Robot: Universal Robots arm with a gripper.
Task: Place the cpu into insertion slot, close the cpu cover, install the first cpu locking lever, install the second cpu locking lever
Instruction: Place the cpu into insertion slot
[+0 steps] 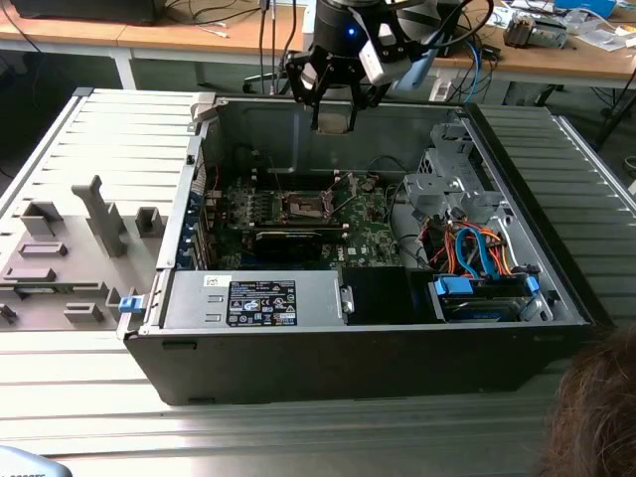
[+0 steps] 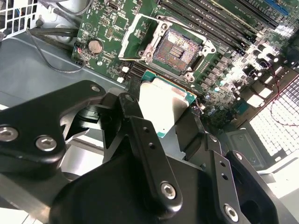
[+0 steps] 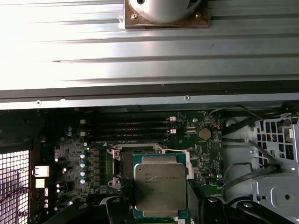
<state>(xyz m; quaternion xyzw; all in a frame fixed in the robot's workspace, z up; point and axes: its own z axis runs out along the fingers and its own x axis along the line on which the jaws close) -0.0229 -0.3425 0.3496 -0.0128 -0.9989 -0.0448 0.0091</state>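
Observation:
My gripper (image 1: 335, 111) hangs above the open computer case, over the back wall. It is shut on the cpu (image 2: 161, 105), a flat square chip with a silver-grey top, held by its edges between the two black fingers (image 2: 140, 135). In the first wrist view the cpu (image 3: 160, 186) covers part of the insertion slot. The insertion slot (image 2: 176, 49) is a dark square socket on the green motherboard (image 1: 370, 214), bare and uncovered. The cpu cover (image 2: 156, 39), a thin silver frame, stands swung up beside the slot. The insertion slot (image 1: 305, 207) lies well below my gripper.
A silver drive cage (image 1: 447, 179) and orange and blue cables (image 1: 477, 253) fill the case toward the exterior view's right. A labelled power supply (image 1: 260, 298) sits along the front. Grey fixtures (image 1: 99, 214) stand on the table. A person's hair (image 1: 596, 417) shows at the corner.

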